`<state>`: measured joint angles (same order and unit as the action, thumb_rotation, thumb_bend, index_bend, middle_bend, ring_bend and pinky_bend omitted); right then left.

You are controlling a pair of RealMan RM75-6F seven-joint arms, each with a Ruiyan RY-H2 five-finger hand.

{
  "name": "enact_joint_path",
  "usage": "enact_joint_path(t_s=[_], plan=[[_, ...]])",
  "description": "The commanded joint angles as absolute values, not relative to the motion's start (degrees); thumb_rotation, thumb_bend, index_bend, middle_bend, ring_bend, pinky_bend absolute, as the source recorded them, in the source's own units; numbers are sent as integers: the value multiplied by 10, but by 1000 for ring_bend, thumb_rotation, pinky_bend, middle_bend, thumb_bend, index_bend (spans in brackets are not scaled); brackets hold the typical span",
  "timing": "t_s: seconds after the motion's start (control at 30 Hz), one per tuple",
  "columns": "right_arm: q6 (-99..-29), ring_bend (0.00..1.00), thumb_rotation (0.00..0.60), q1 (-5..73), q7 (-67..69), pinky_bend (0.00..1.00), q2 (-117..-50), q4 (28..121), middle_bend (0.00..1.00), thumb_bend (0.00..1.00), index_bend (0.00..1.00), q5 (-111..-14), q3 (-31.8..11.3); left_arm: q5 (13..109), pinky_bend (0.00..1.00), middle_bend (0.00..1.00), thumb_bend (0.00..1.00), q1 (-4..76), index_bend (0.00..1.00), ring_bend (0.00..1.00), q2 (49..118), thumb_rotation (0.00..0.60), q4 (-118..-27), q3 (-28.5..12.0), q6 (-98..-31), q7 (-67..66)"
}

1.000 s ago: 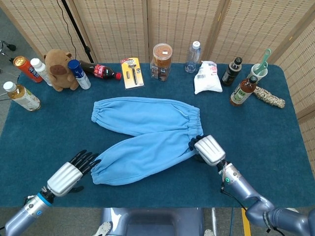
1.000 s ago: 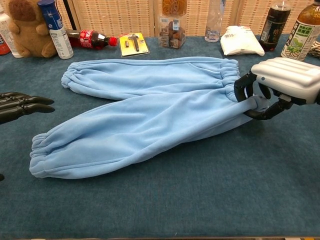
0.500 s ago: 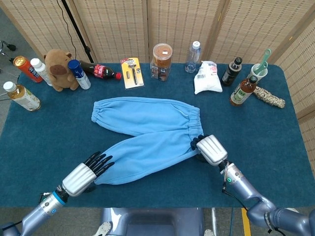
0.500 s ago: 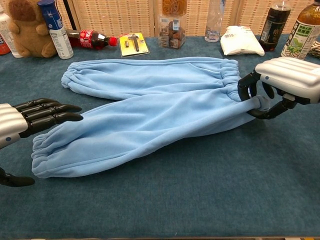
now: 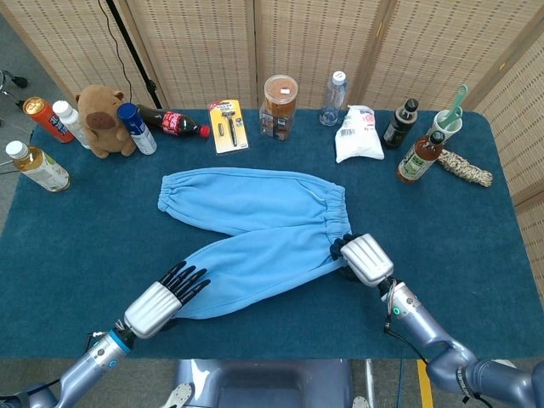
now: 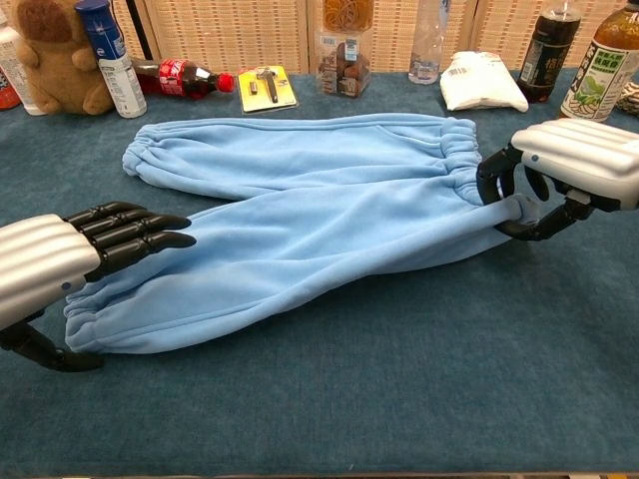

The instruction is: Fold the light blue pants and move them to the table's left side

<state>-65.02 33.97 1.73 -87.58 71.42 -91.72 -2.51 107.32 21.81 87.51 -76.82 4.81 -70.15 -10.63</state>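
Biggest thing in front of me is the table [image 5: 476, 212], and the pants [image 5: 255, 225] are spread flat across its middle, not folded yet. They lie like a sideways V: waistband at my right hand [image 5: 364, 257], both legs running away from it toward my left, so the long axis goes across the table. The far leg lies fairly straight; the near leg angles down toward me and ends at its cuff [image 6: 95, 319], right under my left hand [image 5: 161, 302].

What's changed in the last second: my left hand has slid in from off to the side of the cuff and is now over it, fingers [image 6: 135, 228] stretched out straight and close together on top of the fabric, thumb down below the cuff edge. Looks like it's set to pinch but I can't tell if it's actually got cloth yet. My right hand has barely moved. It's pinching the waistband corner [image 6: 509, 208], with the fabric bunched between its curled fingers.

So I reckon both ends of the near leg are nearly secured, which should let me lift it and fold it over the far leg.
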Motion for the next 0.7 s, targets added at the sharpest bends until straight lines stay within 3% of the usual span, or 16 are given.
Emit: enact_joint_path(t_s=[0.03,0.23,0.37,0.5,0.7], plan=[[-651,481,600,340,19,596,-876,713,526,748,648,-917,-25,1064,1,0,128,219,0,0,880,600,-772,45,-696,-125],[-652,482,600,341,21,596,-876,713,526,749,649,-917,-25,1054,133,0,305,224,2,7,886,600,-776,44,-691,-138],[-652,482,600,342,20,596,-874,715,527,750,650,-917,-25,1065,221,25,446,223,82,88,892,600,-763,45,-716,-132],[-652,482,600,342,19,597,-874,717,527,751,650,-916,-25,1066,238,62,493,219,102,118,901,600,-744,45,-734,-131],[-651,483,600,342,18,596,-874,719,527,751,650,-913,-24,1079,410,312,538,217,375,328,919,600,-716,46,-774,-110]])
